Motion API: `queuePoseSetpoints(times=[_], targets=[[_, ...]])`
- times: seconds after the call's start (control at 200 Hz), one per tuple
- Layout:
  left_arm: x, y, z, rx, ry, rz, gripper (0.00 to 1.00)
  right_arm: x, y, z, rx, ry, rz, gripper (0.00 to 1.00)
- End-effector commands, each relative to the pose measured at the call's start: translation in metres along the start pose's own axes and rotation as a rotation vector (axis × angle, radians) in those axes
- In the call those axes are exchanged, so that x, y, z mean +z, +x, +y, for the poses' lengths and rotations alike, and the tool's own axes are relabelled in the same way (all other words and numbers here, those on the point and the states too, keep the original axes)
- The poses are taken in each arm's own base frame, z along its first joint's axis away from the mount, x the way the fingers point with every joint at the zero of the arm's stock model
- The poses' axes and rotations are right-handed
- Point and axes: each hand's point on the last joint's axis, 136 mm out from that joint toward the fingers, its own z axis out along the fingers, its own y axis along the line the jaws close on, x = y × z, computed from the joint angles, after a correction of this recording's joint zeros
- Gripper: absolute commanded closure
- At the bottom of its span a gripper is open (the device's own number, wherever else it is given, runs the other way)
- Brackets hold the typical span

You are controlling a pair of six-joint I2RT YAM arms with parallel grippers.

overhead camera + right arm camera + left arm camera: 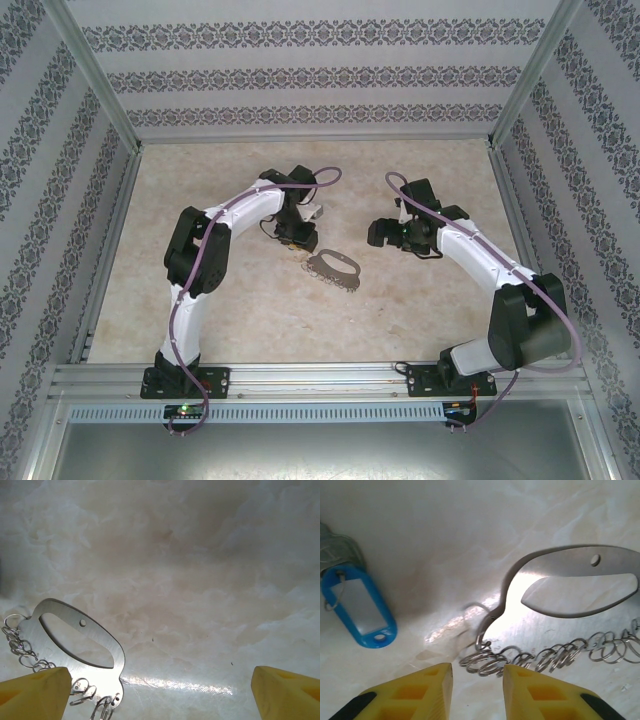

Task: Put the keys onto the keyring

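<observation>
Top external shows me one keyring (335, 268) lying flat on the table (200, 300), with my two grippers on either side of its far edge. The left gripper (297, 238) hangs close above the keyring's left end. The right gripper (383, 232) hangs beyond its right end, near but apart.

Left wrist gives me the closer look. The keyring (570, 562) is a single flat metal oval with one long slot and one small hole. A row of small wire rings (545, 657) runs along the side nearest my camera; they overlap too much for me to count. One key (357, 605) lies on the table well to the left of the keyring, not touching it. I see its blue head with a pale label and one tiny ring joining it to a silver piece cut off by the frame edge. The left gripper (477, 692) has its two yellow fingers (430, 690) a narrow gap apart, closing, with nothing between them. The end of the ring row lies just ahead of that gap.

Right wrist shows the keyring (97, 631) at the lower left, slot and hole plain. The right gripper (160, 695) has its two yellow fingers (35, 695) spread wide and grasping nothing. One finger hides part of the keyring's ring row from view, but it is high above the table. The other is well clear of the keyring, over bare table.
</observation>
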Motion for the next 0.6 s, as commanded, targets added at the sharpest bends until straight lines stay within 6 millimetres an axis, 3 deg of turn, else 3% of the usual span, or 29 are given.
queuePoseSetpoints(times=[0.0, 0.595], targets=[[0.008, -0.008, -0.011, -0.010, 0.047, -0.003, 0.69, -0.002, -0.004, 0.006, -0.005, -0.014, 0.000, 0.07], [0.035, 0.000, -0.007, -0.021, 0.063, 0.038, 0.74, -0.004, -0.004, 0.008, -0.012, -0.028, -0.005, 0.03]])
